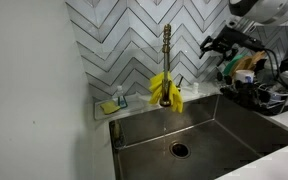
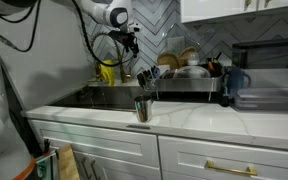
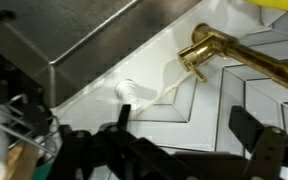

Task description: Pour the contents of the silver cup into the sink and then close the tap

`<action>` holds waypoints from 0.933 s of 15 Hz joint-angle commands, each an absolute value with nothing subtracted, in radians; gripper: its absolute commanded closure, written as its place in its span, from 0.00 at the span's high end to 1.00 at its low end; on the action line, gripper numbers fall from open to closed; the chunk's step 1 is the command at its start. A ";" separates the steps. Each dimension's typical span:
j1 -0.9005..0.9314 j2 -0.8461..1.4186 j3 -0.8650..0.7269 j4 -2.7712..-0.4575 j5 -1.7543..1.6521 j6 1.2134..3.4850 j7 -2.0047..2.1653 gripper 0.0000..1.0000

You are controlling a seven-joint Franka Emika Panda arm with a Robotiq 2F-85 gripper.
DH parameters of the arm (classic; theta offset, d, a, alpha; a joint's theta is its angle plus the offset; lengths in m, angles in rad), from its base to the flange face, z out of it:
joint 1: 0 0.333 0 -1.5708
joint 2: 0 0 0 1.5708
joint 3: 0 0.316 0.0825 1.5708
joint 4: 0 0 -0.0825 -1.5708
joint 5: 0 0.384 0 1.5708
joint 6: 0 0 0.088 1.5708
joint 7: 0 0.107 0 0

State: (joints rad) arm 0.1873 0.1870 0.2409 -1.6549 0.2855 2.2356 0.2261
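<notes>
The silver cup [image 2: 142, 108] stands upright on the white front counter, apart from the gripper. The dark steel sink [image 1: 219, 125] has a round drain [image 1: 179, 150] in its floor; it also shows in the wrist view [image 3: 94, 40]. The brass-gold tap [image 1: 167, 50] stands behind the basin with yellow rubber gloves draped on it. In the wrist view the tap [image 3: 234, 55] lies at upper right. My gripper [image 1: 219, 45] hangs in the air beside the tap, near the tiled wall, open and empty. It shows in both exterior views [image 2: 132, 35] and in the wrist view [image 3: 189, 130].
A dish rack [image 1: 259, 95] full of dishes stands beside the sink, close under the gripper; it also shows in an exterior view [image 2: 184, 72]. A small sponge holder [image 1: 114, 103] sits at the far corner of the sink. A dark jug [image 2: 234, 85] stands on the counter.
</notes>
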 commanded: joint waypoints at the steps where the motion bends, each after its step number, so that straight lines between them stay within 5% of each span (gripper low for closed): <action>1: 0.215 0.368 0.283 -1.460 0.389 2.219 0.078 1.00; 14: 0.208 0.491 0.320 -1.397 0.460 2.213 -0.037 1.00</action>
State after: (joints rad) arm 0.2117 0.4562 0.3082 -1.4038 0.4199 2.2124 0.0085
